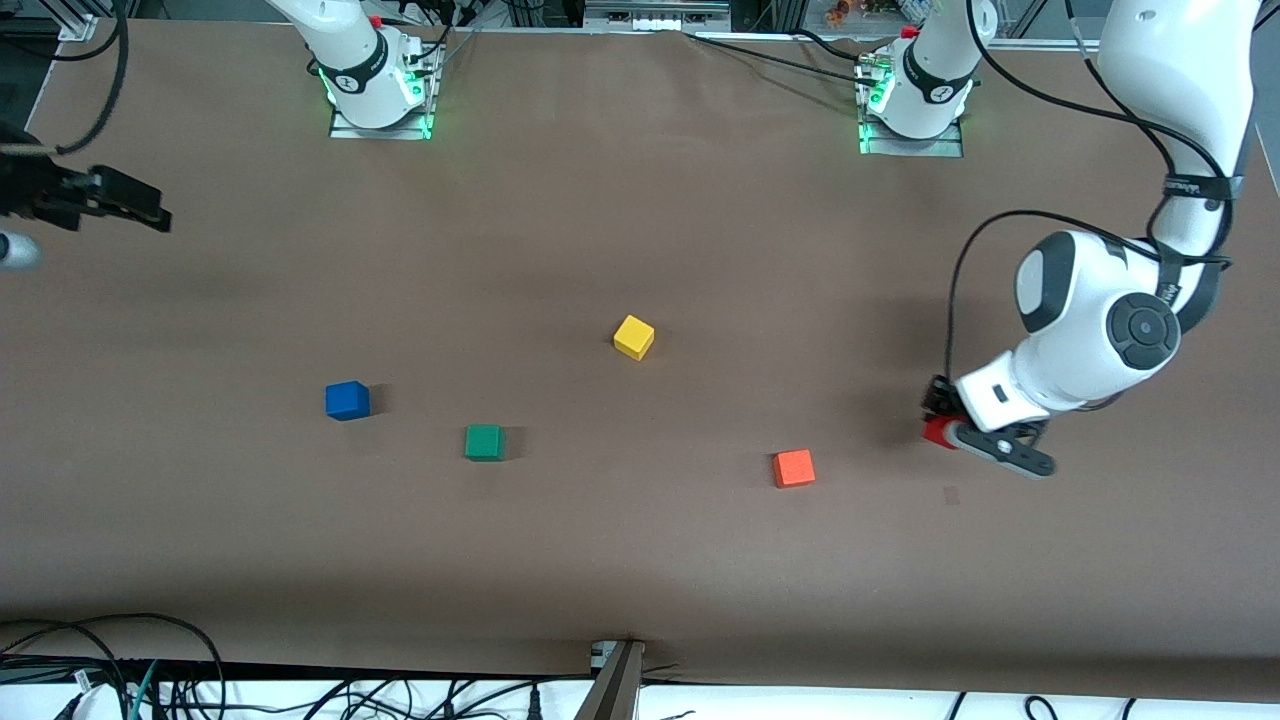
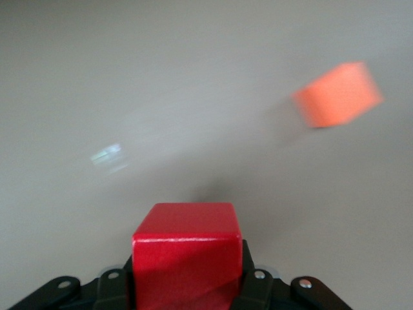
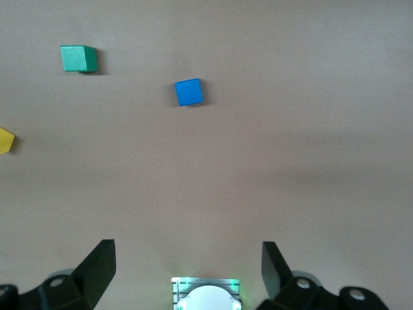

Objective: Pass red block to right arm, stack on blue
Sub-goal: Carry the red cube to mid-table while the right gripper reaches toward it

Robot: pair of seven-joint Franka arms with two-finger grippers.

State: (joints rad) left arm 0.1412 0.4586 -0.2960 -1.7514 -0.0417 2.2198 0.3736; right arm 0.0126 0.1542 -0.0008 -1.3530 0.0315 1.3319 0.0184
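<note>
The deep-red block (image 1: 936, 431) (image 2: 187, 258) sits clamped in my left gripper (image 1: 941, 424) (image 2: 187, 287), which is shut on it low over the table at the left arm's end. Black fingers (image 2: 257, 289) press on two sides of the block. The blue cube (image 1: 347, 400) (image 3: 188, 92) rests on the table toward the right arm's end. My right gripper (image 1: 148, 208) (image 3: 187, 265) hangs open and empty over that end of the table, well apart from the blue cube.
An orange-red cube (image 1: 793, 468) (image 2: 337, 94) lies on the table close to the held block. A green cube (image 1: 484, 442) (image 3: 79, 58) sits beside the blue one, and a yellow cube (image 1: 634, 337) lies mid-table. The right arm's base (image 3: 206, 294) shows below its gripper.
</note>
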